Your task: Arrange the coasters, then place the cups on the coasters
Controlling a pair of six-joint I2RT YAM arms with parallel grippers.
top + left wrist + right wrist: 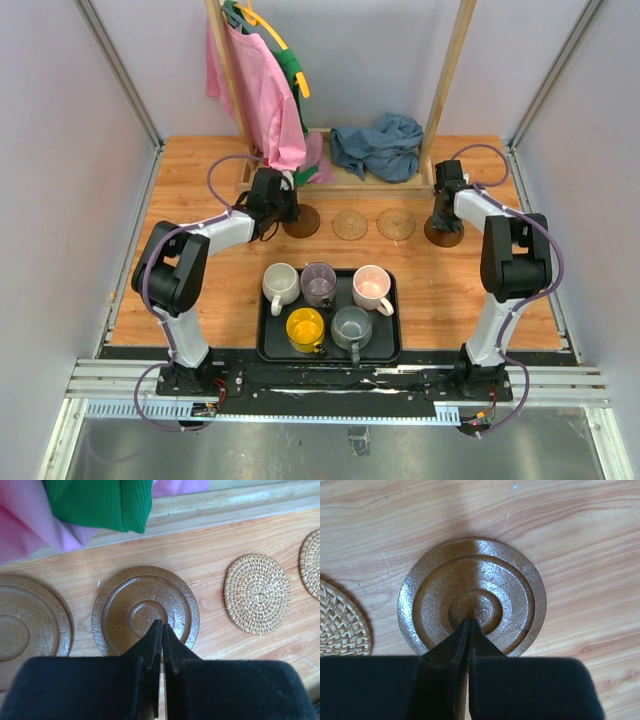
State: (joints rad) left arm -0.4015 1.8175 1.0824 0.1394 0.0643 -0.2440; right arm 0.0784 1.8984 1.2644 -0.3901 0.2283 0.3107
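Note:
Two dark brown coasters (pixel 145 605) (pixel 25 625) and two tan woven coasters (pixel 257 592) (pixel 312 565) lie in a row in the left wrist view. My left gripper (pixel 162 625) is shut and empty, its tips over the near half of the second brown coaster (pixel 305 222). My right gripper (pixel 469 621) is also shut and empty, its tips at the centre of a third brown coaster (pixel 470 595) at the row's right end (pixel 443 235). The cream (pixel 280 283), purple (pixel 318 284), pink (pixel 372 288), yellow (pixel 305 328) and grey (pixel 351 326) cups stand in the tray.
The black tray (pixel 268 345) sits at the near middle of the table. A wooden rack (pixel 450 90) at the back carries a pink garment (pixel 255 95) and a green one (pixel 100 502). A blue cloth (pixel 380 145) lies on the rack's base.

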